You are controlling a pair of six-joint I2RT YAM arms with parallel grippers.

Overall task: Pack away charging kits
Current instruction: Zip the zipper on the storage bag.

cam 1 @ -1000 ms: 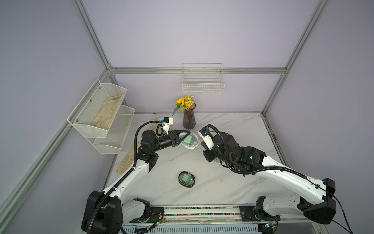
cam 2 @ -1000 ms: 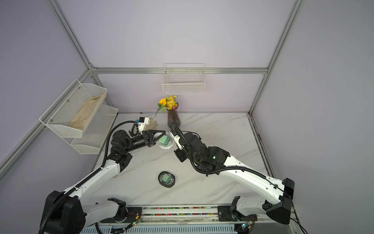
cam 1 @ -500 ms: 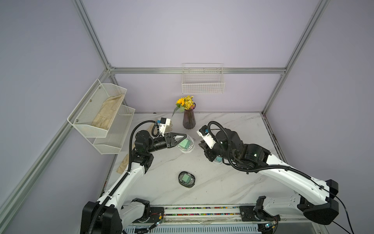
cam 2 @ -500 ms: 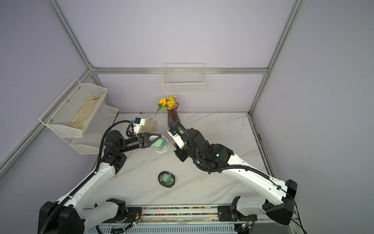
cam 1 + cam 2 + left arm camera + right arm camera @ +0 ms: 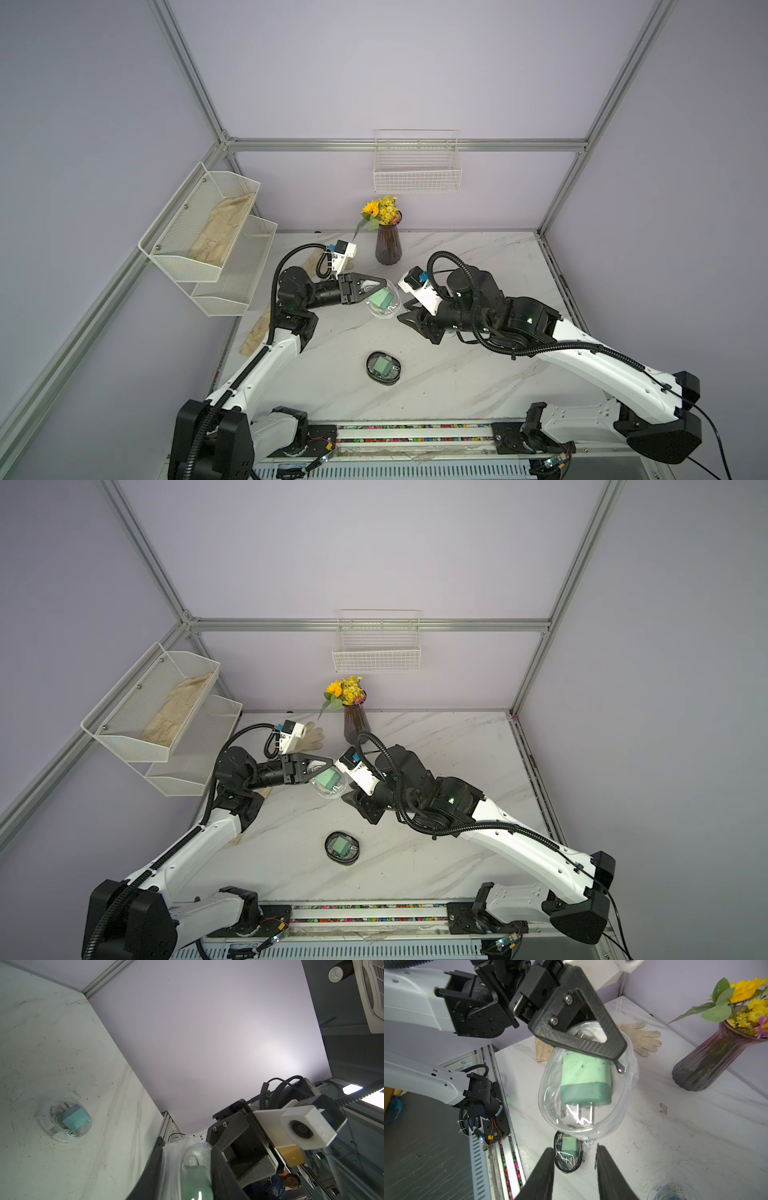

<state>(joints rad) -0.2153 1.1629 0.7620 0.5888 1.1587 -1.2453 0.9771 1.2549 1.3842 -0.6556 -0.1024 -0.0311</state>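
Left fingers (image 5: 591,1047) clamped on one end of a clear oval plastic case (image 5: 550,1095), held tilted above the white marble table (image 5: 675,1126). Mint-green square plug charger (image 5: 584,1076) sits inside, prongs down. Right fingers (image 5: 544,1174) narrowly parted, holding nothing, tips just beside the case's lower rim. Black-rimmed oval case (image 5: 383,365) with a green charger lies on the table below. Third clear case (image 5: 66,1120), with a light-blue charger, sits on the table, well apart.

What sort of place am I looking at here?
Probably a robot test booth: two white-and-black robot arms at a marble-patterned tabletop, lilac panel walls in aluminium framing.
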